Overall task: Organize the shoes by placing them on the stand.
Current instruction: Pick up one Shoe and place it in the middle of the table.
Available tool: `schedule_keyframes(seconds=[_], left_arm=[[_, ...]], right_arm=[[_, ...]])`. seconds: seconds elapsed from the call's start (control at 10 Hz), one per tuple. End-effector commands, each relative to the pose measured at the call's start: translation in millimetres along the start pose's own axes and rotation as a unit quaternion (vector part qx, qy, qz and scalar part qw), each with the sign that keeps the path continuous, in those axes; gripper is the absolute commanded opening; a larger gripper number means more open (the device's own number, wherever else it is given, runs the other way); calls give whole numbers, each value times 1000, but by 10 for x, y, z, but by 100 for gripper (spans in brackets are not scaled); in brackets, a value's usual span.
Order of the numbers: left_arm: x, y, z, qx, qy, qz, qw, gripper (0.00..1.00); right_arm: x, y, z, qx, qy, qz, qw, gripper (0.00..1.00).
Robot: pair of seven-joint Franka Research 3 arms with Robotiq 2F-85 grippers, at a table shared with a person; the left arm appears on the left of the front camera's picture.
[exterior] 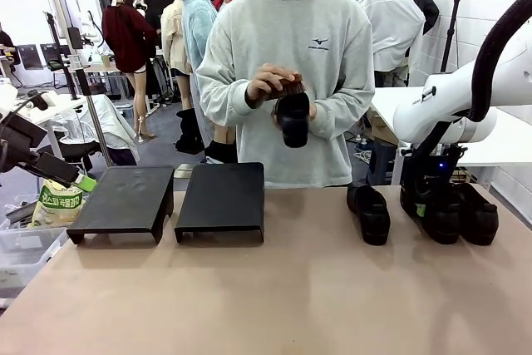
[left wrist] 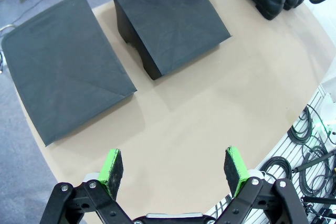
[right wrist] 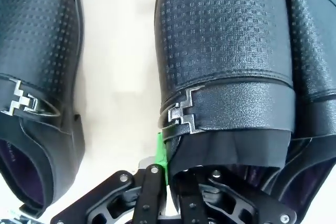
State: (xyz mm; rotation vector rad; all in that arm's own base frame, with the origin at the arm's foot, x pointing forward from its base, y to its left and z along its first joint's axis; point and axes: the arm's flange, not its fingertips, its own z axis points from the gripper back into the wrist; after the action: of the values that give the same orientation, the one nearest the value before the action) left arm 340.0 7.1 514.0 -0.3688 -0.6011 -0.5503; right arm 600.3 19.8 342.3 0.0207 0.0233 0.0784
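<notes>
Right gripper [exterior: 424,208]: jaws pinched on side wall of middle shoe [right wrist: 226,51], far right. Left gripper [left wrist: 173,165]: jaws spread wide, empty, near stands [left wrist: 168,19].

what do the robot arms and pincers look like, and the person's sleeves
The right arm is white with rounded shells and a thick black hose looping over it. The left pincer is black linkage bars with silver pivot bolts and green pads; the right pincer matches. The person wears long light grey sweatshirt sleeves, with a small dark logo on the chest.
</notes>
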Motion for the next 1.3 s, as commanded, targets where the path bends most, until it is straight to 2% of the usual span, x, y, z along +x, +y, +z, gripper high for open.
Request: schedule_keyframes(seconds=[0.0, 0.3, 0.6, 0.9, 1.0, 1.1, 1.2], left_arm=[[-12, 24, 12, -5, -2, -7, 1000, 100], [-12, 24, 12, -5, -2, -7, 1000, 100], [-12, 24, 12, -5, -2, -7, 1000, 100], [-12, 24, 12, -5, -2, -7, 1000, 100], [-12, 24, 12, -5, -2, -7, 1000, 100], [-12, 24, 12, -5, -2, -7, 1000, 100], [-12, 24, 12, -5, -2, -7, 1000, 100]], right_arm=[[41, 0, 78, -23, -10, -20, 999, 0], [-476, 461, 695, -12, -86, -78, 993, 0], [-1114, 974, 998, -30, -82, -120, 989, 0], [-1750, 1493, 1284, -72, -130, -109, 983, 0], [-1883, 1513, 1464, -57, -155, -85, 983, 0], [-1607, 1429, 1214, -42, -107, -102, 988, 0], [-1607, 1429, 1214, -42, -107, -102, 988, 0]])
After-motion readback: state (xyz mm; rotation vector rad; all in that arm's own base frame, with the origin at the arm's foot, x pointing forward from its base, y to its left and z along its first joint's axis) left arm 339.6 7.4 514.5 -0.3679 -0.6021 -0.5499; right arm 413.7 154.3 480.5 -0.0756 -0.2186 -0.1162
